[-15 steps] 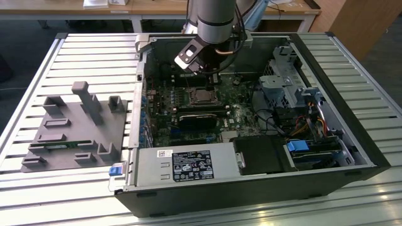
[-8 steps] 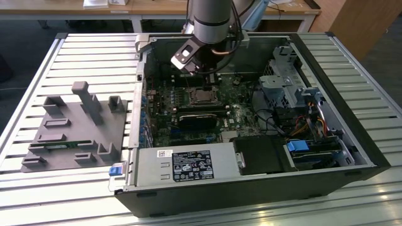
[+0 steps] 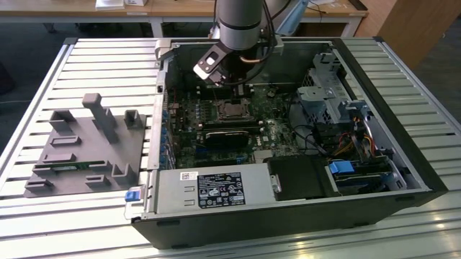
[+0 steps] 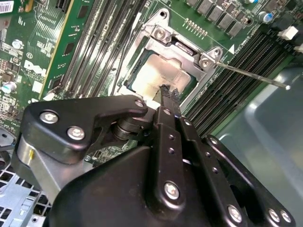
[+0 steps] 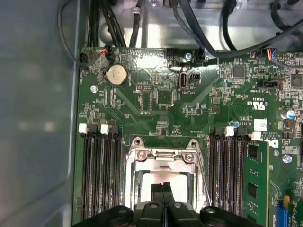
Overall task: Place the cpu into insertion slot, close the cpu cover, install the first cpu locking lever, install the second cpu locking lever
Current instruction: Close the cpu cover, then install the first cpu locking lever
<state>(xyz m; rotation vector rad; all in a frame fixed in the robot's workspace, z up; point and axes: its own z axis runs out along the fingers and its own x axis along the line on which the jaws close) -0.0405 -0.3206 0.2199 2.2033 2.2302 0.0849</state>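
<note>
Slatted metal tabletop (image 3: pixel 94 65) carries an open computer case (image 3: pixel 421 162), and the arm (image 3: pixel 241 21) reaches down into it from above.

In the first wrist view the gripper (image 5: pixel 165 188) has its two black fingers pressed together with only a thin seam between them and nothing held. The tips sit over the cpu (image 5: pixel 144 182); whether they touch it cannot be told.

The cpu lies flat in the insertion slot (image 3: pixel 232 111), its pale silvery-grey top showing through the square cut-out of the cpu cover (image 5: pixel 163 161). The cover is a thin silver frame lying down around the chip, with bolt heads at its corners.

In the second wrist view a thin metal lever (image 4: pixel 251 75) juts from one corner of the socket out across the long black memory slots (image 5: pixel 99 170) that flank it on both sides. A green memory module (image 5: pixel 255 184) stands in one of them.

Further out on the green board sits a round coin cell (image 5: pixel 116 74). In the exterior view the memory module (image 3: pixel 226 136), looking dark, stands just beside the socket, and a grey fixture (image 3: pixel 86 145) rests on the tabletop at the exterior view's left.
</note>
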